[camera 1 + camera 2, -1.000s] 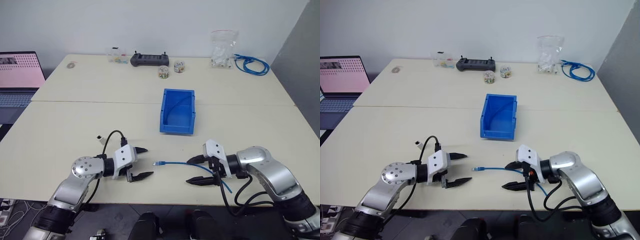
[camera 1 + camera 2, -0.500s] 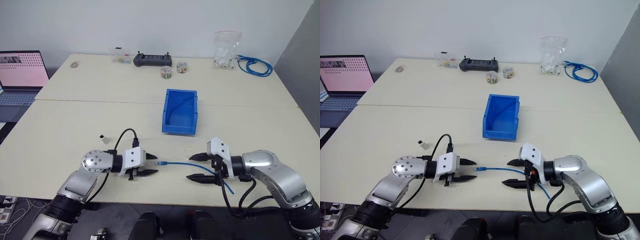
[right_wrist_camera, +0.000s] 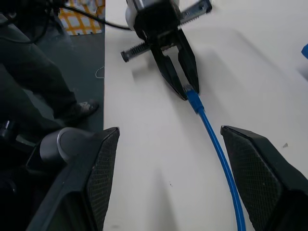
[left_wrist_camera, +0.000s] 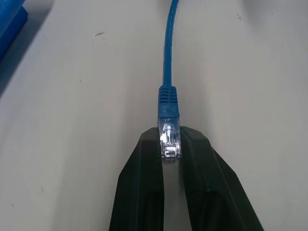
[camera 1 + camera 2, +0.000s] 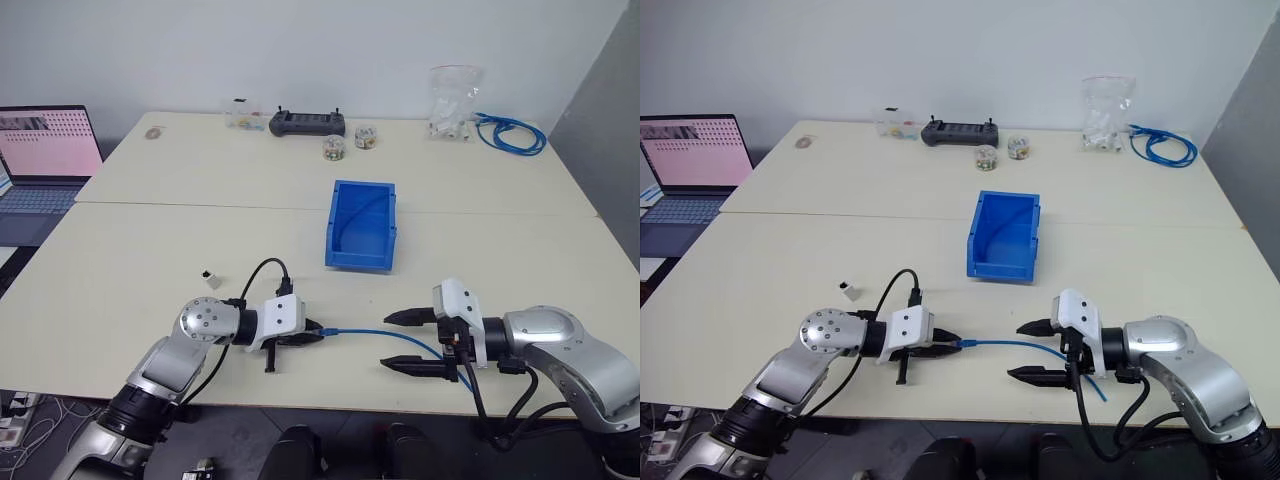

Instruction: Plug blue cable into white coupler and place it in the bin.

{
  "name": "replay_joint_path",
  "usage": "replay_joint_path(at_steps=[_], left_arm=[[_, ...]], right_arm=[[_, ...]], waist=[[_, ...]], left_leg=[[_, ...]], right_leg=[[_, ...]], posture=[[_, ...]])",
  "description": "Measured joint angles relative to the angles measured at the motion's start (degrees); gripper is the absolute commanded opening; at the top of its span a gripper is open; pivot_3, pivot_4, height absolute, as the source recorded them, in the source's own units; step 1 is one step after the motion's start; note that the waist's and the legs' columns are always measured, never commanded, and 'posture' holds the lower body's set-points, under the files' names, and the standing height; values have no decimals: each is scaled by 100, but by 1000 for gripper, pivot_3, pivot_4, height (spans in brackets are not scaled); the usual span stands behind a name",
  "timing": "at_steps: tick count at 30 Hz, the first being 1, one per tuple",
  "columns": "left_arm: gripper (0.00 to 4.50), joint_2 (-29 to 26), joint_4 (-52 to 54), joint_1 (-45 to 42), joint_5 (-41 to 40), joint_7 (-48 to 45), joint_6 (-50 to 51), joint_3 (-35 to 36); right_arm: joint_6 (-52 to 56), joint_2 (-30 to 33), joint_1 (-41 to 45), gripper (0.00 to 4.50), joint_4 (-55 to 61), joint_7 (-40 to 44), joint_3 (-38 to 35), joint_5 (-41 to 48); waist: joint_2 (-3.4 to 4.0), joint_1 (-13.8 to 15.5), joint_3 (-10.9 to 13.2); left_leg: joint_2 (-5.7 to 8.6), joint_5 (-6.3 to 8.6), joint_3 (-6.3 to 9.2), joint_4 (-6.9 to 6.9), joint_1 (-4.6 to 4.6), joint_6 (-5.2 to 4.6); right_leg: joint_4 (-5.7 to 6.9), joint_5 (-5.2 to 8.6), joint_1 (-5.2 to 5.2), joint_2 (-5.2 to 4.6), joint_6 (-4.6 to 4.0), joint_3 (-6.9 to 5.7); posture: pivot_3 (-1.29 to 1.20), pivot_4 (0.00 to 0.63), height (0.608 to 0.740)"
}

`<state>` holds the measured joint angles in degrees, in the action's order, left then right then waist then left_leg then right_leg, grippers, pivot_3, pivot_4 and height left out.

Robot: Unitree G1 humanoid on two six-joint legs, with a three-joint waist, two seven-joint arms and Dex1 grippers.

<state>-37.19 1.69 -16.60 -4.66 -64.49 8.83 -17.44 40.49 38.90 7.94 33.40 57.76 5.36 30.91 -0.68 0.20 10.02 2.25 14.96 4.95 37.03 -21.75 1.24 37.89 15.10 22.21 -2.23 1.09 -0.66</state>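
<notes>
Left hand [image 4: 171,144] has closed on blue cable [image 5: 370,331] plug; right hand [image 5: 408,341] spread. Lift gently, plug level.

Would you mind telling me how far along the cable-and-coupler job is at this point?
Early stage. Done: the left gripper has shut on the clear plug of the blue cable, which lies on the table. In hand: only that plug; the right gripper is open with the cable running between its fingers, untouched. Left: the white coupler sits alone on the table, unplugged, and the bin holds neither part.
</notes>
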Motion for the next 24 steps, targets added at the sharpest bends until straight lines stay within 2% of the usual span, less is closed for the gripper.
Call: replay_joint_path(at_steps=[8, 12, 20, 24], left_arm=[[237, 594, 401, -341, -958, 33, 2158, 65], [237, 783, 762, -591, -1719, 147, 3114, 440], [237, 1039, 866, -737, -2588, 496, 4124, 884], [237, 1249, 885, -909, -3310, 697, 4847, 1267]], right_arm=[[173, 1, -331, 3577, 257, -414, -138, 378], [365, -34, -570, 3577, 285, -608, -241, 665], [885, -343, -679, 3577, 387, -1287, -699, 1573], [943, -615, -670, 3577, 215, -1657, -935, 1920]], waist=[[-26, -33, 16], [-29, -66, 18], [-36, -46, 22], [-36, -52, 22]], left_leg=[[-4, 1, 7, 1, -8, -1], [-7, 1, 6, 0, -5, -1], [-6, 1, 8, 1, -7, 0], [-6, 0, 5, 0, -5, 0]], right_leg=[[6, 1, 9, 4, 4, -5], [8, 2, 9, 5, 4, -2], [7, 1, 9, 5, 4, -2], [7, 1, 9, 5, 4, 0]], posture=[[0, 150, 740], [0, 150, 740], [0, 150, 740], [0, 150, 740]])
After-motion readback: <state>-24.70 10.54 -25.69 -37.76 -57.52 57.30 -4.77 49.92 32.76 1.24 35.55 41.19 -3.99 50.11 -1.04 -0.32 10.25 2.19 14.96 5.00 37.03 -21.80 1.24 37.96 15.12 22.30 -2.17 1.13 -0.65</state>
